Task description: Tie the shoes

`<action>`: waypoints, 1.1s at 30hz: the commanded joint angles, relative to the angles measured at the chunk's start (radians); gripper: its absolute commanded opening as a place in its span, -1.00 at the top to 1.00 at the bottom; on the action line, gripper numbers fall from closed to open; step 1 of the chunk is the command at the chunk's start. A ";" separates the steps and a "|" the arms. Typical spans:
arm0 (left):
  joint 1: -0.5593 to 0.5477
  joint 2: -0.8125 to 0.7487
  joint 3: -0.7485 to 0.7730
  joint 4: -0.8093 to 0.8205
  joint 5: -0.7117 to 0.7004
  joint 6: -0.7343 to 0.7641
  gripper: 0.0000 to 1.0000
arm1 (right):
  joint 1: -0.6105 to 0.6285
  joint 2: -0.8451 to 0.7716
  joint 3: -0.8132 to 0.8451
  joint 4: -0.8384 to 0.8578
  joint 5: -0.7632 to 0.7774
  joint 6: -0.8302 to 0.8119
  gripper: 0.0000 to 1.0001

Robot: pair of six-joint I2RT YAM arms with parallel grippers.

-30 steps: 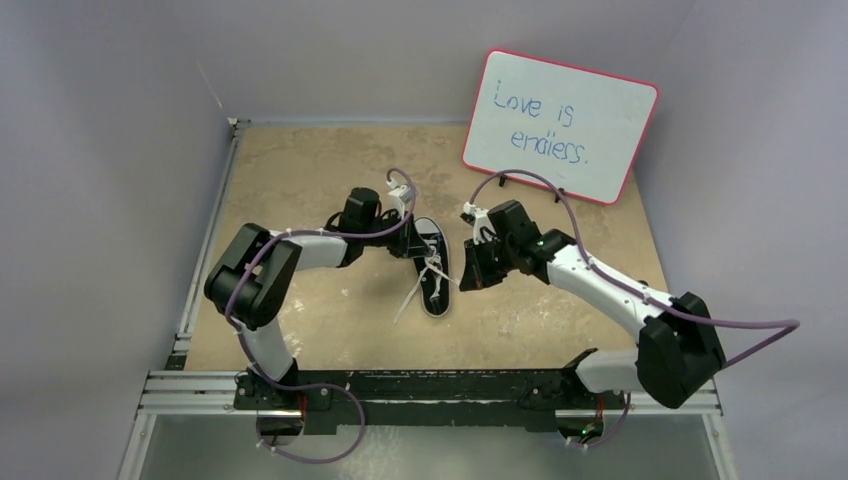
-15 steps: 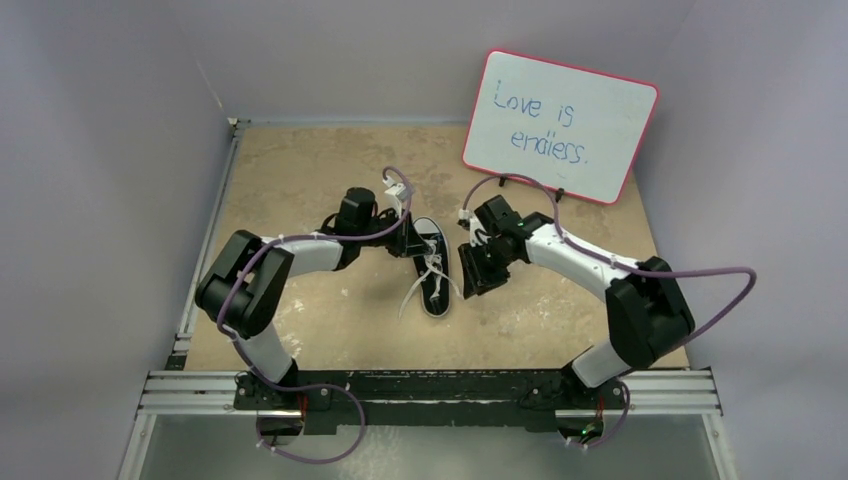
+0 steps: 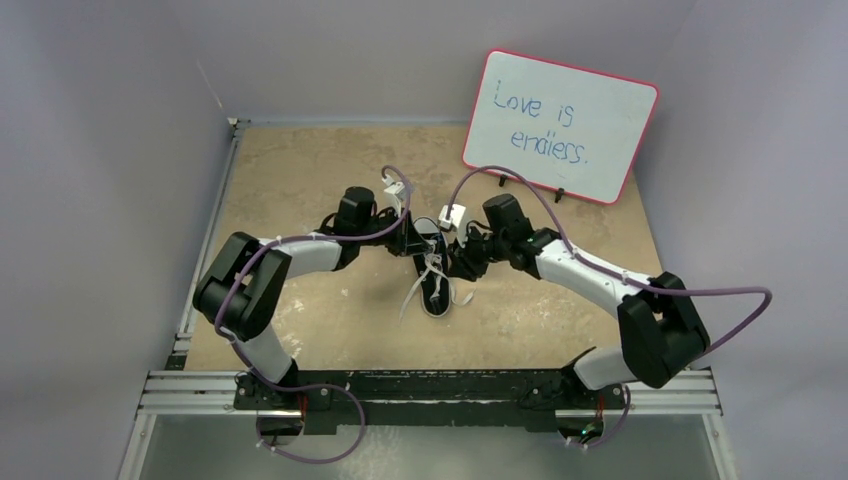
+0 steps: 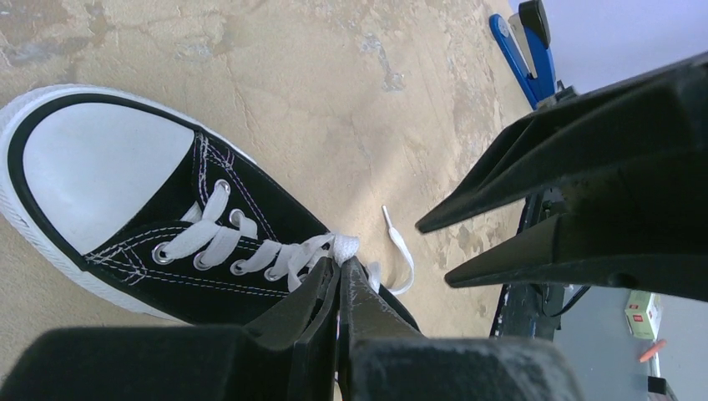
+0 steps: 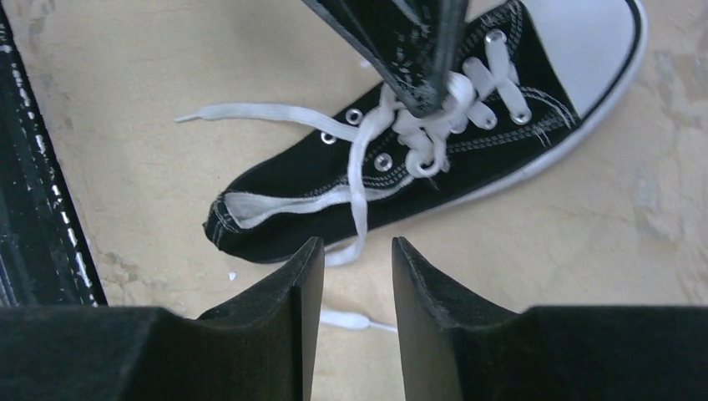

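The black sneaker (image 3: 434, 272) is shown lying mid-bench (image 3: 300, 180) between the two arms. The left end effector (image 4: 341, 271) is clenched on the white laces (image 5: 361, 171) at their crossing, apparently so that the strands are anchored. The right end effector (image 5: 355, 251) is released and empty, poised over a loose strand, presumably for pickup.

tan mottled tabletop (image 3: 300, 180) | small black canvas sneaker (image 3: 436, 296) with white laces (image 3: 410, 297) at centre, toe to 12 o'clock | left gripper (image 3: 412, 241) against it at 11 o'clock | right gripper (image 3: 462, 262) just beside at 2 o'clock | red-framed whiteboard (image 3: 560, 125) propped at tabletop's 1 o'clock
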 commanded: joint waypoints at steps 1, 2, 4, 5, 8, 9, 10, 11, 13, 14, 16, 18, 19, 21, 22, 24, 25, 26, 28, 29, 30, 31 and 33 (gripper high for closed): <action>0.003 -0.037 -0.011 0.077 -0.010 -0.022 1.00 | 0.003 -0.021 -0.081 0.293 -0.146 -0.026 0.26; 0.003 -0.036 -0.014 0.096 -0.010 -0.031 1.00 | 0.003 -0.016 -0.093 0.342 -0.139 0.001 0.27; 0.003 -0.033 -0.016 0.103 -0.007 -0.040 1.00 | 0.004 -0.018 -0.128 0.428 -0.136 0.042 0.26; 0.003 -0.031 -0.016 0.103 -0.006 -0.041 1.00 | 0.004 -0.018 -0.146 0.462 -0.125 0.067 0.26; 0.003 -0.035 -0.016 0.099 -0.003 -0.040 1.00 | 0.003 -0.013 -0.188 0.526 -0.128 0.112 0.26; 0.003 -0.037 -0.017 0.097 -0.003 -0.040 1.00 | 0.003 -0.006 -0.194 0.543 -0.130 0.120 0.27; 0.003 -0.037 -0.017 0.096 -0.002 -0.039 1.00 | 0.003 0.009 -0.194 0.549 -0.138 0.130 0.29; 0.003 -0.038 -0.017 0.094 -0.001 -0.039 1.00 | 0.003 0.021 -0.201 0.557 -0.141 0.140 0.30; 0.003 -0.039 -0.016 0.094 0.000 -0.041 1.00 | 0.004 0.031 -0.224 0.596 -0.132 0.156 0.32; 0.003 -0.040 -0.016 0.094 0.000 -0.042 1.00 | 0.003 0.035 -0.230 0.613 -0.129 0.166 0.33; 0.003 -0.043 -0.016 0.095 0.000 -0.047 1.00 | 0.004 0.045 -0.238 0.642 -0.126 0.176 0.34; 0.003 -0.048 -0.016 0.097 0.001 -0.049 1.00 | 0.003 0.062 -0.240 0.658 -0.136 0.180 0.36; 0.003 -0.049 -0.016 0.095 0.002 -0.049 1.00 | 0.003 0.071 -0.237 0.660 -0.142 0.181 0.37; 0.004 -0.053 -0.016 0.092 0.003 -0.049 1.00 | 0.004 0.081 -0.242 0.678 -0.144 0.189 0.39; 0.003 -0.056 -0.016 0.091 0.003 -0.049 1.00 | 0.003 0.083 -0.246 0.690 -0.140 0.195 0.39; 0.003 -0.060 -0.015 0.089 0.001 -0.050 1.00 | 0.004 0.090 -0.251 0.708 -0.137 0.206 0.42; 0.003 -0.062 -0.017 0.089 0.000 -0.051 1.00 | 0.003 0.097 -0.251 0.713 -0.137 0.209 0.44; 0.003 -0.064 -0.018 0.089 -0.001 -0.052 1.00 | 0.003 0.105 -0.252 0.717 -0.136 0.211 0.47; 0.003 -0.068 -0.018 0.089 -0.002 -0.053 1.00 | 0.003 0.112 -0.264 0.731 -0.152 0.224 0.53; 0.003 -0.070 -0.019 0.088 -0.002 -0.052 1.00 | 0.003 0.108 -0.274 0.738 -0.152 0.228 0.58; 0.003 -0.073 -0.019 0.086 -0.002 -0.052 1.00 | 0.003 0.104 -0.285 0.752 -0.149 0.236 0.62; 0.003 -0.075 -0.018 0.084 -0.002 -0.051 1.00 | 0.003 0.098 -0.292 0.760 -0.148 0.245 0.68; 0.003 -0.079 -0.020 0.080 -0.003 -0.050 1.00 | 0.004 0.094 -0.293 0.757 -0.138 0.255 0.84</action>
